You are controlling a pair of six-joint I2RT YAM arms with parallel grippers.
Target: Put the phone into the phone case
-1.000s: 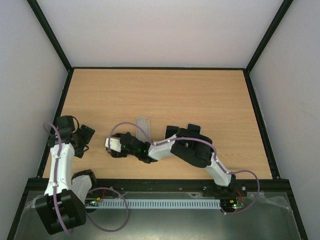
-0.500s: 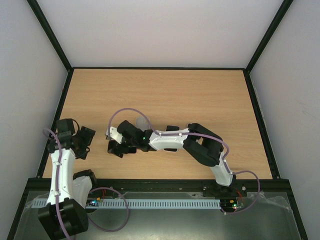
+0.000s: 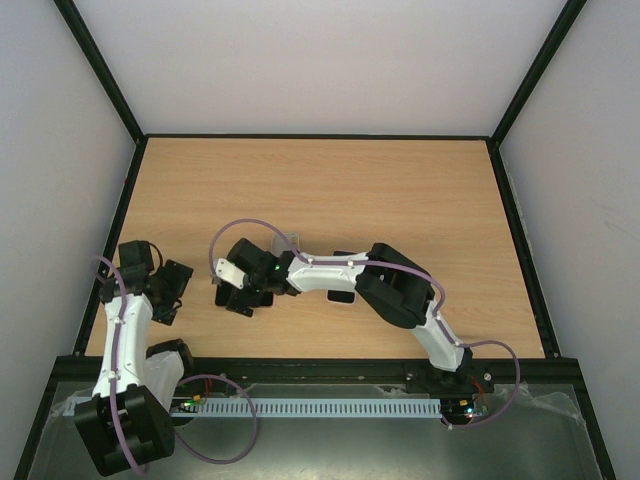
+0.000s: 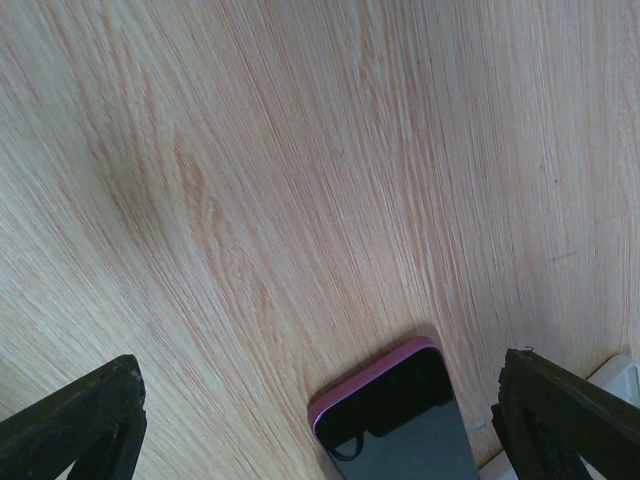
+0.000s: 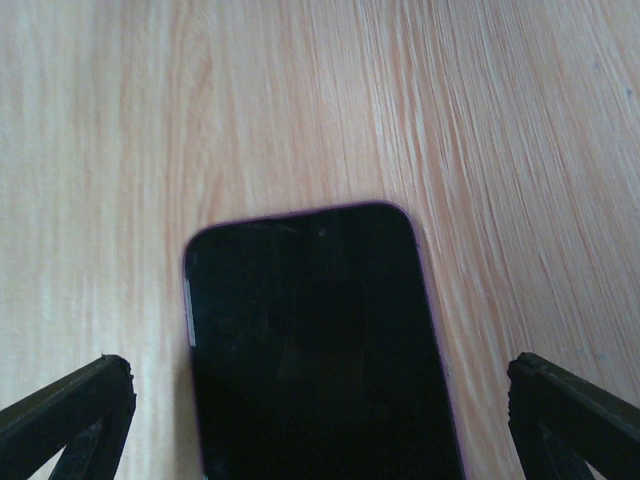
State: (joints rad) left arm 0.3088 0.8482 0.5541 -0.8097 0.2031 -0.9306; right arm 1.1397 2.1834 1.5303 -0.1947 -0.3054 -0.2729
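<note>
Phone (image 5: 315,340) flat inside spread right end effector (image 5: 320,405), edges untouched.

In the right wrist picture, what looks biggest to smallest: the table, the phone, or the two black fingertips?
1. table
2. phone
3. fingertips: both look alike, so no ranking between them; the picture's edge cuts them off.

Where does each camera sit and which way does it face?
Top external: above and behind the arms, facing down at the table; both show.
Left wrist: on the left gripper, facing the table and the phone's end; open fingers show.
Right wrist: on the right gripper, over the phone; open fingers show.
Shared: both wrists see the phone.
</note>
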